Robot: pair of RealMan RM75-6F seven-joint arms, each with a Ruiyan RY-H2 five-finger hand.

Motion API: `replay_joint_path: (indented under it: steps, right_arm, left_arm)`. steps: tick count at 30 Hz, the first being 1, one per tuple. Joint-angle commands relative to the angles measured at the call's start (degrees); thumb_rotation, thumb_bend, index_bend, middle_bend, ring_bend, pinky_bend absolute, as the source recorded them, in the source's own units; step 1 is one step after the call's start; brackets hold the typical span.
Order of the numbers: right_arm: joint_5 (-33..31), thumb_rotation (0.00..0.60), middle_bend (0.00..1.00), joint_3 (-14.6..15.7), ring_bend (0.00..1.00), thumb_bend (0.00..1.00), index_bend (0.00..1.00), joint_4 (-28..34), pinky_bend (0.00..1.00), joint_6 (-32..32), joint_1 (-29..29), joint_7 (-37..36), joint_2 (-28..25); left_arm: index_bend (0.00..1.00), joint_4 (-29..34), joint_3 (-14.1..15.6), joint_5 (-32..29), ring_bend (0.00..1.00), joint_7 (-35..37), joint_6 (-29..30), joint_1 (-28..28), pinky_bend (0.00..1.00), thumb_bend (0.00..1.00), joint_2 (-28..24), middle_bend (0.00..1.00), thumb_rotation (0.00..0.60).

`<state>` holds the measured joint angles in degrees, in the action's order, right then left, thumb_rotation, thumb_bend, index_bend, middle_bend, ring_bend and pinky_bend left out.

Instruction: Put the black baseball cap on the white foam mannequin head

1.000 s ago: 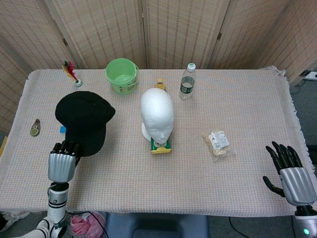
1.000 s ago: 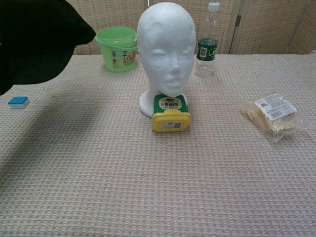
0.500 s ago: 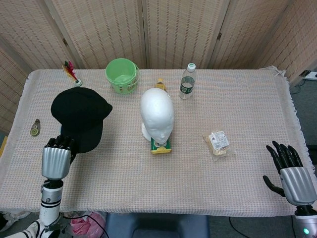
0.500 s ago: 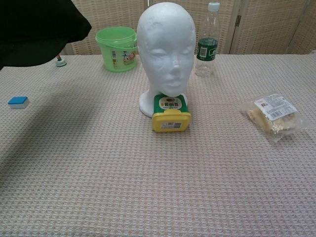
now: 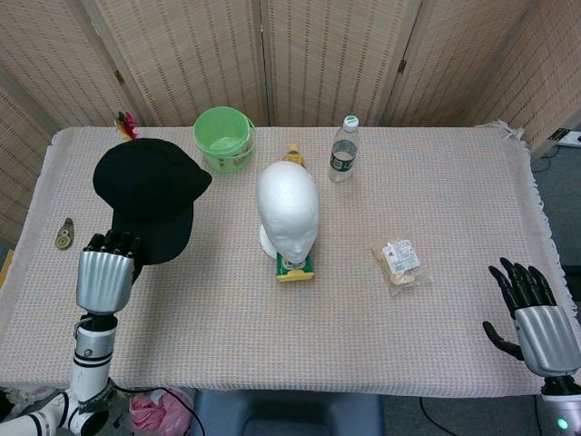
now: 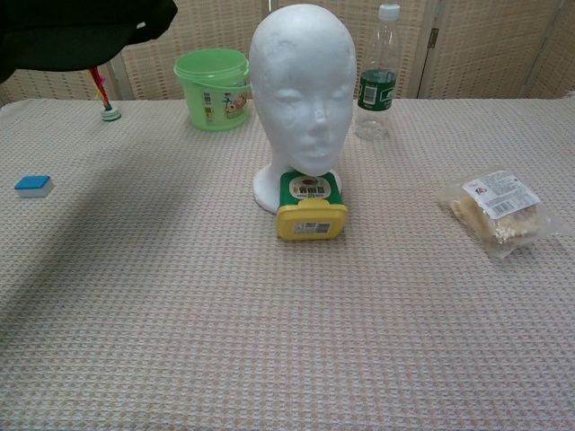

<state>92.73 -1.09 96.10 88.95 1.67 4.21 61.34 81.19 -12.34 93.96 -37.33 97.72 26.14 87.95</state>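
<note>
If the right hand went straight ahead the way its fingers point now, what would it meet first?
The right hand sits open at the table's near right corner, fingers pointing up and away over the cloth. That line looks free as far as the head view shows; the snack packet lies well to its left, though depth is hard to judge.

Table (image 5: 300,318) covered with beige woven cloth. Centre: white foam mannequin head (image 5: 288,209), yellow-green container (image 5: 295,268) touching its base on near side. Far: green bucket (image 5: 223,138), water bottle (image 5: 342,149). Right: snack packet (image 5: 400,261). Left: small blue block (image 6: 33,186), round tag (image 5: 64,235).
</note>
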Motion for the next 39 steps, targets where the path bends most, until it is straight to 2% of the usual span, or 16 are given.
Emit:
replay_joint_path:
  steps: [1,14,24,32,39]
  right_arm:
    - [-0.01,0.600,0.00,0.00,0.00,0.23,0.00,0.06,0.00,0.15,-0.10,-0.04,-0.03]
    - [-0.75,0.600,0.00,-0.36,0.00,0.23,0.00,0.15,0.00,-0.41,0.17,-0.73,-0.44]
    - [-2.35,0.600,0.00,-0.97,0.00,0.23,0.00,0.28,0.00,-1.41,0.59,-0.34,-0.42]
    - [-2.61,0.600,0.00,-1.33,0.00,0.23,0.00,0.34,0.00,-0.70,0.37,-2.06,-1.05]
    - [-1.49,0.600,0.00,-1.63,0.00,0.23,0.00,-0.24,0.00,0.83,0.14,-6.69,-2.55]
  left_arm:
    - [0.70,0.73,-0.46,0.67,0.59,-0.86,-0.47,0.47,0.73,0.47,-0.57,0.72,0.600]
    - [0.70,3.58,-3.59,1.75,0.59,-5.14,-4.60,4.32,0.73,0.47,-1.77,0.72,0.600]
    - [0.70,4.63,-6.01,0.39,0.59,-6.55,-7.36,7.01,0.73,0.47,-1.69,0.72,0.600]
    - [0.70,5.19,-6.67,-0.34,0.59,-8.56,-9.90,9.54,0.73,0.47,-0.10,0.72,0.600]
    - [0.70,5.35,-6.74,-0.48,0.59,-11.66,-11.65,11.77,0.73,0.47,2.22,0.72,0.600]
